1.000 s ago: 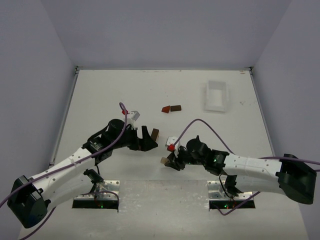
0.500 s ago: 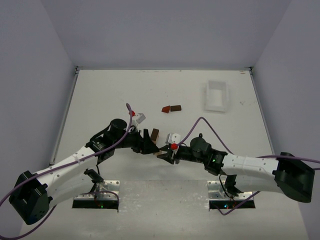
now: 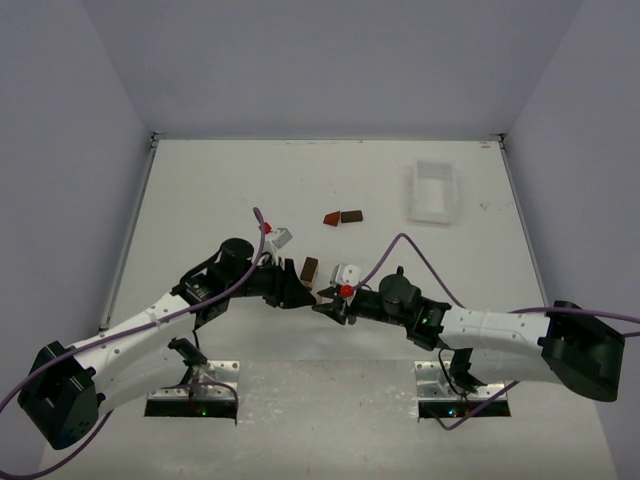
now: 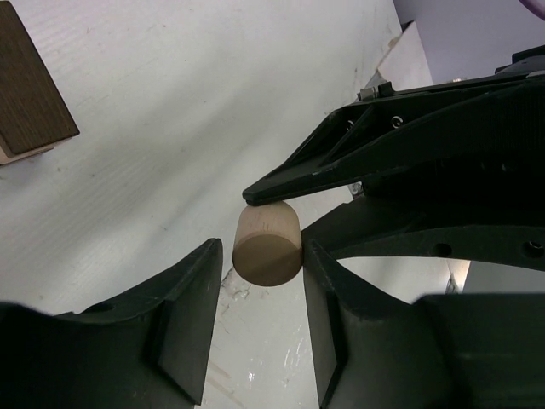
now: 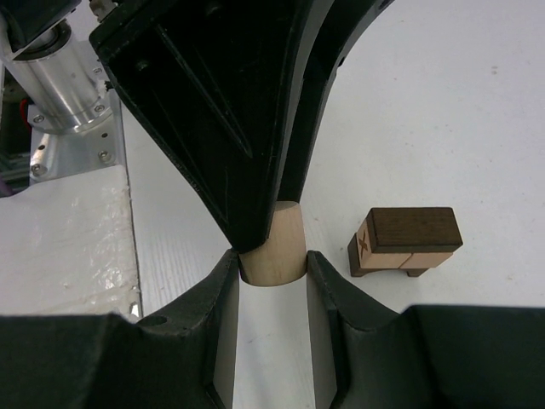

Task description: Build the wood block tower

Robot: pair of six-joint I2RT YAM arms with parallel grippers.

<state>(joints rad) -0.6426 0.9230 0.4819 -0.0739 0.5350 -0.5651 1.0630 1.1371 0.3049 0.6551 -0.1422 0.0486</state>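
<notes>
Whereas a second ago the left hand (image 4: 262,256) stood spread wide and apart from its partner, it has now advanced to the middle of the counter (image 3: 220,190) and drawn its fingers (image 4: 192,290) in around a light tan wooden cylinder (image 4: 267,247). This indicates a mid-air transfer between the arms. It is probably meant to pass the piece to the arm nearer the tower.

Left hand: narrowed nearly to the cylinder's width and still closing around it. Full clamping force is not yet applied.

Wooden cylinder: held clear of the counter, between both hands, with each pair of fingers crossing the other.

Block stack (image 5: 404,241): a dark brown block resting on light tan blocks. It stands on the counter just beside the meeting point, and neither hand touches it. This is the tower as built so far.

Right hand (image 5: 272,264): partly closed, its fingers pressed against the cylinder. It has not released.

Reddish-brown block (image 3: 331,218) and dark brown block (image 3: 352,215): lying side by side farther back, unplaced.
</notes>
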